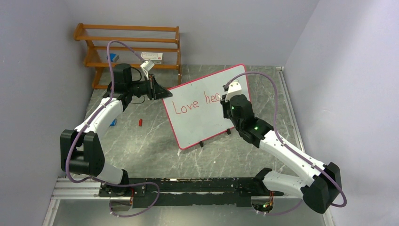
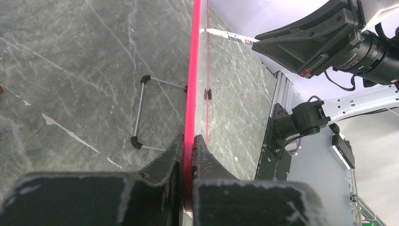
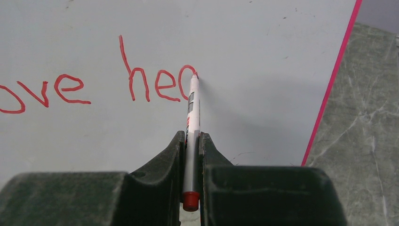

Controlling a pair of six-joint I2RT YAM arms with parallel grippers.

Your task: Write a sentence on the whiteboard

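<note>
The right gripper (image 3: 192, 137) is closed on the marker (image 3: 193, 101). The marker tip touches the whiteboard (image 1: 207, 127) at the last stroke of the sentence (image 1: 188, 105), which reads "Love hea" at the centre of the top view. The left gripper (image 2: 188, 141) is clamped on the board's red frame edge.

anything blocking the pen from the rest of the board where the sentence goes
Nothing visible. The marker in the right gripper has its tip at the end of the sentence, and the whiteboard to its right is bare up to the frame. The left gripper clamps the opposite edge.
</note>
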